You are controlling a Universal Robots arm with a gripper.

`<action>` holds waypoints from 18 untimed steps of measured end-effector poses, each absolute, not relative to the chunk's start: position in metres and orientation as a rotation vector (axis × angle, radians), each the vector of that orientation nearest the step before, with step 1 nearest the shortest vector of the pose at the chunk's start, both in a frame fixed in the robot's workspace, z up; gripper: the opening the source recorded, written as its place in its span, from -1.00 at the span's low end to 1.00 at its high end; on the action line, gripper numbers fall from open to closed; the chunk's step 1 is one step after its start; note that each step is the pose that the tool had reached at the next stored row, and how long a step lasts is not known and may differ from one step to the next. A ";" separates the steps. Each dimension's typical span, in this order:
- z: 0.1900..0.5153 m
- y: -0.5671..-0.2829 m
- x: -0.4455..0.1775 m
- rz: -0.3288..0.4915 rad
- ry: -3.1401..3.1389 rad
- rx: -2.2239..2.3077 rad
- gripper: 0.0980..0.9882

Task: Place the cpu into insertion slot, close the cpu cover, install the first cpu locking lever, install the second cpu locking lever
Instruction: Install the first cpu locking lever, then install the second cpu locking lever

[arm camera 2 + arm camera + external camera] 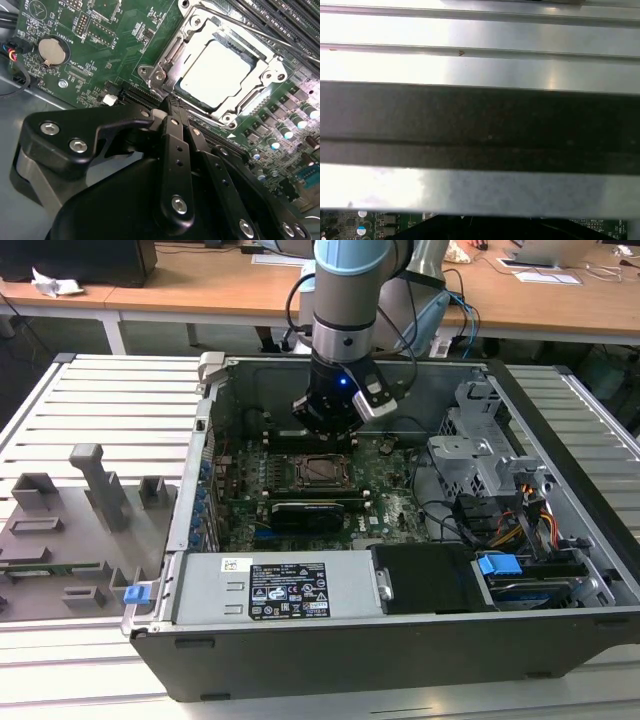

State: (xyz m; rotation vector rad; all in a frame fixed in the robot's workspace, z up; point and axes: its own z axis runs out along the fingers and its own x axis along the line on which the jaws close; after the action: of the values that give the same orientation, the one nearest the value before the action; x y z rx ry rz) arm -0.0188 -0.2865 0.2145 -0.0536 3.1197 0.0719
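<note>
Black gripper (172, 112) linkage dominates the foreground in the second wrist view: matte plates, bright screw heads, fingers drawn together to a narrow tip with nothing between them. That tip sits right at the near corner of the insertion slot (220, 70), by the hinge bracket and screw, looks touching or just short of it, can't say which. The cpu (217, 72) is already seated in the slot: flat square, pale silvery lid, matte finish, lying level. The cpu cover (197, 50) is down over it, thin stamped metal frame with the chip showing through its square window, shiny edges, screw heads at the corners. A thin wire locking lever (260, 35) runs along the far side of the frame, long axis parallel to the memory slots (285, 15); whether it's latched I can't tell. So the socket lies straight ahead of the jaws, just beyond the tip. In the exterior view the arm hangs vertically inside the open computer case (560, 570), gripper (325, 430) just above the motherboard (390, 500), beside the socket (322, 472). Green board, coin cell battery (52, 51) well off to one side. My read: chip in, cover shut, lever work in hand.
</note>
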 end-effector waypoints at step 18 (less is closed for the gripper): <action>0.214 -0.293 -0.019 0.072 3.120 -0.053 -0.98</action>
State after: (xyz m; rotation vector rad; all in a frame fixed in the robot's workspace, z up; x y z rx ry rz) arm -0.0188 -0.2929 0.2145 -0.0535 3.1196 0.0720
